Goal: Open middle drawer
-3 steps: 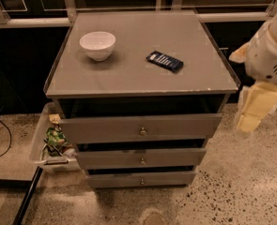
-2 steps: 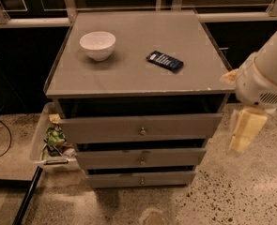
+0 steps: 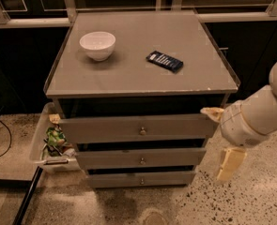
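Observation:
The grey cabinet [image 3: 142,74] has three drawers. The middle drawer [image 3: 110,159] has a small round metal knob [image 3: 142,161] at its centre, and its front stands roughly in line with the other two. My gripper [image 3: 221,138] is at the cabinet's right side, level with the top and middle drawers, to the right of the knob and clear of it. Its two cream fingers [image 3: 231,163] are spread apart, one by the top drawer's right end and one hanging lower, with nothing between them.
The top drawer [image 3: 100,129] and bottom drawer [image 3: 110,179] each have a knob. A white bowl [image 3: 97,45] and a dark flat packet [image 3: 165,61] lie on the cabinet top. A white bin [image 3: 40,139] with wrappers stands at the cabinet's left. The floor is speckled.
My arm has moved left and down, from beside the cabinet top's right edge to the right end of the drawers. The drawers, bowl and packet have not moved.

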